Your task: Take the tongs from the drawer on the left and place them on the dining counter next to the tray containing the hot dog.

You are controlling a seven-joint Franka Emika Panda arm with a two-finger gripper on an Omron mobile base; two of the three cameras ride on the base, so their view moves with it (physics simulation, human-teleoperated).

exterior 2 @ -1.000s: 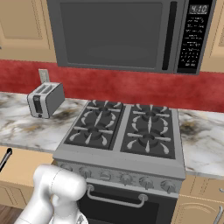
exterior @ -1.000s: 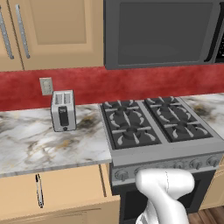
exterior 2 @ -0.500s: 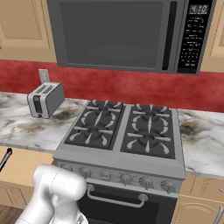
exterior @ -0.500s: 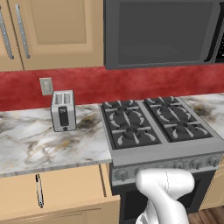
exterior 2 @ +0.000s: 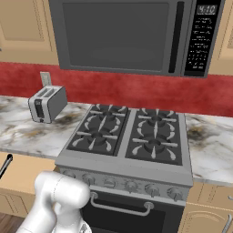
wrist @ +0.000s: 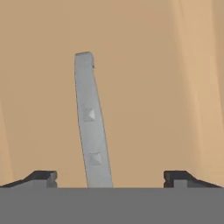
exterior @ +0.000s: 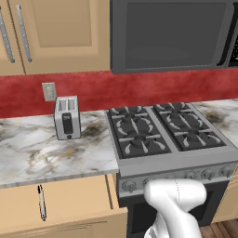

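The drawer [exterior: 69,204] stands pulled out under the marble worktop at the left, its tan inside showing. The tongs [exterior: 42,202] lie in it, slim and silver-grey with black tips, pointing front to back; one black tip of the tongs [exterior 2: 6,164] shows at the right base view's left edge. In the hand view my gripper [wrist: 111,178] is open, fingertips [wrist: 43,177] far apart. The drawer's grey bar handle [wrist: 91,122] runs up between them, touched by neither, against the tan drawer front [wrist: 148,96]. The dining counter, the tray and the hot dog are out of view.
A silver toaster [exterior: 67,117] stands on the marble worktop [exterior: 42,153] above the drawer. To its right is the gas stove [exterior: 162,132], with a microwave [exterior: 172,35] above it. My white arm [exterior: 174,204] hangs low before the oven door.
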